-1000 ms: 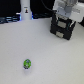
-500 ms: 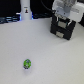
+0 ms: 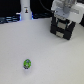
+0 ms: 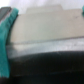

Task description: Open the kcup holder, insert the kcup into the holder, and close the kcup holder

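tool (image 3: 63, 16) sits directly above the front of the kcup holder (image 3: 62, 30); jaw state cannot be told. holder appears closed. kcup (image 3: 27, 63) lies on the tabletop (image 3: 45, 55), well apart from the holder, toward the exterior view's left and nearer the camera.

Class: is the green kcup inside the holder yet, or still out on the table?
Out. The kcup lies on the table, far from the kcup holder.

I read the kcup holder (image 3: 64, 28) as matt black plastic. The kcup (image 3: 27, 63) looks glossy green. The table (image 3: 40, 50) appears smooth, matt, pale. In the wrist view, teal finger pads (image 4: 7, 30) look rubbery; finish blurred.
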Tool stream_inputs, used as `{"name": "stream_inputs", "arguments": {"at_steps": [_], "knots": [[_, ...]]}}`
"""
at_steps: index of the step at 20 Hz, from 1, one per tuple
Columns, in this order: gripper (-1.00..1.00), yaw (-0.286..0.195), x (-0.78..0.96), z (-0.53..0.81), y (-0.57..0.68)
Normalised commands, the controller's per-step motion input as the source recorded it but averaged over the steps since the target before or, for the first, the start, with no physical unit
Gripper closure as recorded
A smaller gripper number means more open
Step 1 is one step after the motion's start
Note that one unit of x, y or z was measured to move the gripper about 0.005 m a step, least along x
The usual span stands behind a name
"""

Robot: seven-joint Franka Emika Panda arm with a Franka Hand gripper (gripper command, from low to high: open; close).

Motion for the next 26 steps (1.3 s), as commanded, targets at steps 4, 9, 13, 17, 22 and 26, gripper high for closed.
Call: {"name": "stream_inputs", "arguments": {"at_steps": [4, 9, 13, 17, 22, 26], "knots": [[1.0, -0.037, 0.85, 0.22, -0.45], [1.0, -0.046, 0.84, 0.26, -0.53], [1.0, -0.052, 0.83, 0.25, -0.55], [1.0, -0.056, 0.83, 0.25, -0.57], [1.0, -0.057, 0.81, 0.29, -0.43], [1.0, -0.054, 0.85, 0.27, -0.46]]}}
